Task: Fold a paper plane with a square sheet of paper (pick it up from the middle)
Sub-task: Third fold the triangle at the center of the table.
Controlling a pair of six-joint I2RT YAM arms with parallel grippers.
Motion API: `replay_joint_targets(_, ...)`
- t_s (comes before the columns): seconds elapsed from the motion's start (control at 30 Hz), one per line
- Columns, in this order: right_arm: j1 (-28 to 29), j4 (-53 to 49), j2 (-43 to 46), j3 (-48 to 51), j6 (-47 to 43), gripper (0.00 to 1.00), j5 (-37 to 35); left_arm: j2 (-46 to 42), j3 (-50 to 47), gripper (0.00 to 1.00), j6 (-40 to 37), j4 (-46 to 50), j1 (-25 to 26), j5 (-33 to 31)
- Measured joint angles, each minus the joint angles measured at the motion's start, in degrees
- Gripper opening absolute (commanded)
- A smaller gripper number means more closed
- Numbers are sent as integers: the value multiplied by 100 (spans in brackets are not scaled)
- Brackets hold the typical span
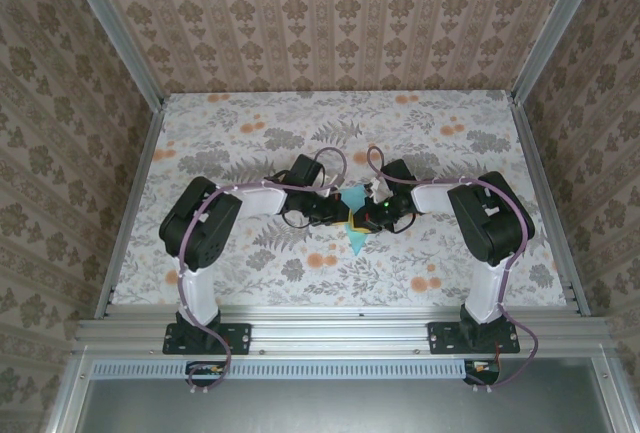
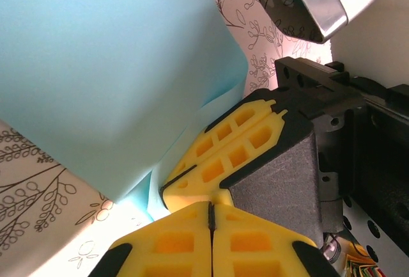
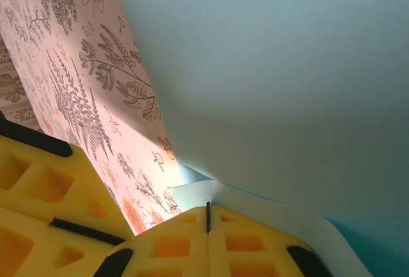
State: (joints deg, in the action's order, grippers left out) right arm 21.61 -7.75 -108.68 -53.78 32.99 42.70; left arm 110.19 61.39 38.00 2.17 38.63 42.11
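Seen from above, two black robot arms bend inward & meet at the ctr of a floral tabletop (image 1: 240, 133), w/ a small folded sheet of paper (image 1: 357, 241) caught between their tips. The paper is light turquoise, matte and plain. From above it reads as a narrow shape w/ a sharp point aimed at the near edge, where the arm bases are, and a wider part under the arm tips. A bit of yellow shows at the middle; can't tell if that is the paper's other side or the pincer pads. The left pincer (image 2: 211, 210) is fully closed, its yellow pads pressed flat together along a thin dark seam. The paper's lower edge comes down just beside its tips, but whether it's actually pinched there can't be told. In that wrist view the sheet rises as a broad, smooth turquoise panel w/ a rounded corner, lifted off the tabletop & glowing pale where light passes through near the bottom. The right pincer (image 3: 208, 208) is closed too, w/ a folded edge of the paper running into the seam at its tips, so it grips the sheet. From there the paper spreads up & to the right in a soft curve, w/ a paler layer curling over the right-hand pad.
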Motion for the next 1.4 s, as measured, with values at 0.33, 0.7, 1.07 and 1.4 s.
replay_joint_targets(0.33,0,7,0,0,0,0,9,85,-321,5,149,-70,-9,-317)
replay_joint_targets(0.7,4,4,11,0,0,0,-4,98,-212,5,170,42,42,-435)
replay_joint_targets(1.07,4,37,35,39,-2,0,-13,-157,-155,7,146,208,52,-667)
replay_joint_targets(1.4,4,50,44,55,-2,0,-15,-133,-81,7,153,76,120,-649)
